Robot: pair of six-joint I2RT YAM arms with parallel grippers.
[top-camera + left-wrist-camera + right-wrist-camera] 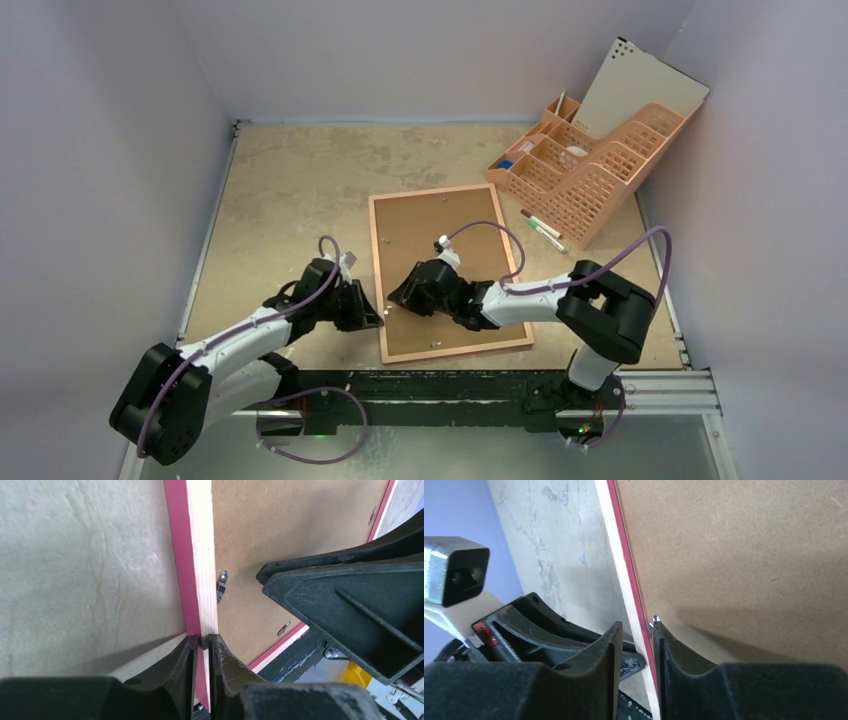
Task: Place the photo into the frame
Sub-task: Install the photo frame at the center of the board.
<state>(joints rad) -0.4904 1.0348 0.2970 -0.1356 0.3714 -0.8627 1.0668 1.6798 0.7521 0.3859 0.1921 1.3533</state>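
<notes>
Top external view. One frame (432, 191), reverse side up, lay flat on the table (290, 180), right of centre and closer to the near edge than the far one. A brown backing board (420, 225) filled it. The left gripper (378, 320) met the frame's left rail close to its near-left corner. The right gripper (393, 297) reached across the board to the same rail, just beyond the left one. A peach desk organiser (590, 175) stood at the far right corner of the table with a pale sheet (640, 90) leaning in it. Two markers (545, 230) lay between organiser and frame.

Left wrist view. The left gripper (201, 647) was slightly open over the frame (202, 555), with the pale wood rail and its pink edge under both fingertips. A small metal tab (221, 582) stood on the backing board (290, 530) just inside the rail.

Right wrist view. The right gripper (638, 630) was parted and astride the rail of the frame (624, 580). One finger stood clear on the table side. The other rested over the backing board (749, 555), its tip touching a metal tab (654, 620).
</notes>
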